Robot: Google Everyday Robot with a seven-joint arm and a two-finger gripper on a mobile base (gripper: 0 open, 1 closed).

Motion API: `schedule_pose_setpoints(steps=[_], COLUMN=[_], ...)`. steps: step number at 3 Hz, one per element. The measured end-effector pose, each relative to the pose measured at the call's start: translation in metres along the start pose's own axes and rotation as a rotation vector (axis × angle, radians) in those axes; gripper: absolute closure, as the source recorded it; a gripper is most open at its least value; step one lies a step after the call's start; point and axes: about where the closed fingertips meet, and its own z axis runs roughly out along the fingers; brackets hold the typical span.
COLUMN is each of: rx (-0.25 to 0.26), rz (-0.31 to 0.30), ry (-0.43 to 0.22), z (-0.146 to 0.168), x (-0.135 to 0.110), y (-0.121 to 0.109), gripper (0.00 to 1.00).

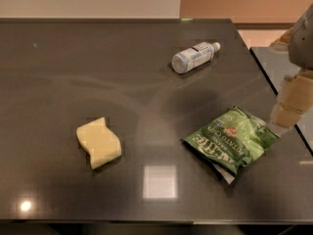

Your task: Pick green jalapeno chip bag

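Note:
The green jalapeno chip bag [231,140] lies flat on the dark table [98,72], right of centre near the front, with white lettering, a small red mark and a whitish lower edge. My gripper [292,104] hangs at the right edge of the view, just right of and slightly above the bag's upper right corner, apart from it.
A yellow wavy sponge [99,142] lies left of centre near the front. A clear bottle with a white label [193,57] lies on its side at the back right. The table's right edge runs just beside the gripper; a second surface [283,65] lies beyond it.

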Motion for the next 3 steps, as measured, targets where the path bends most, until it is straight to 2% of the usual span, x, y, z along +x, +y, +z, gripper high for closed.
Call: schedule_pose_setpoints(steps=[1,2,3], rx=[0.0,-0.032,-0.085], rz=[0.0,-0.053,-0.123], ry=[0.0,-0.017,-0.047], z=[0.0,0.007,0.023], x=[0.0,0.0,0.001], y=[0.0,0.001,0.003], gripper=[0.0,0.0,0.0])
